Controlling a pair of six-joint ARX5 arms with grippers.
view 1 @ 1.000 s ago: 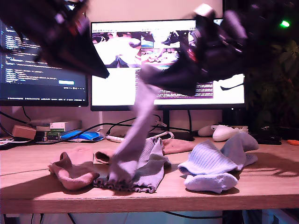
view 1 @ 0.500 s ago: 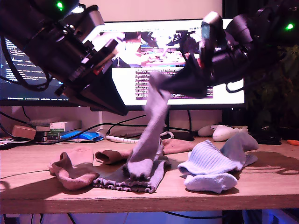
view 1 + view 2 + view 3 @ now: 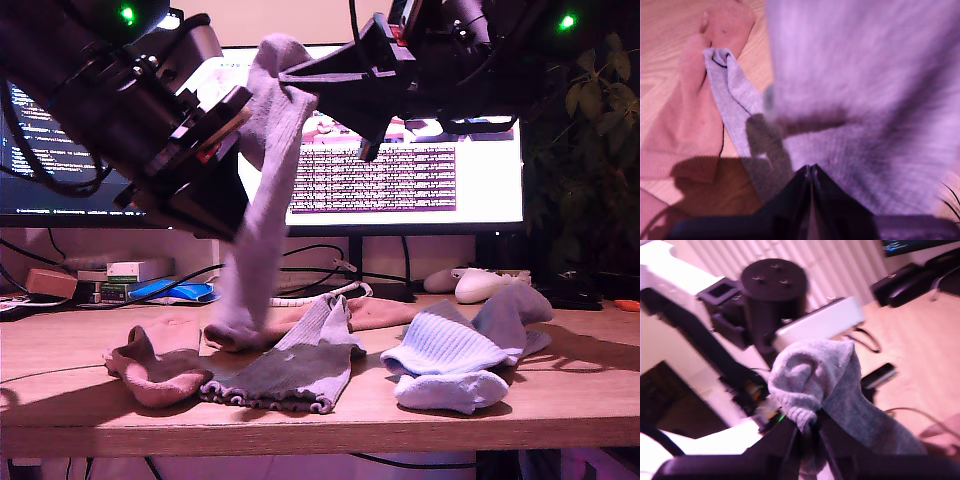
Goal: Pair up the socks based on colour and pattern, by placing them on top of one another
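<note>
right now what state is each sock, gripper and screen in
held grey-lilac sock: lifted, hanging from my second gripper
second gripper: shut on that sock's end
first gripper: shut, nothing seen between the jaws
other grey-lilac sock: lying flat on the table
salmon-pink sock: lying crumpled on the table
pale blue-white socks: heaped together on the table
monitor: switched on
</note>
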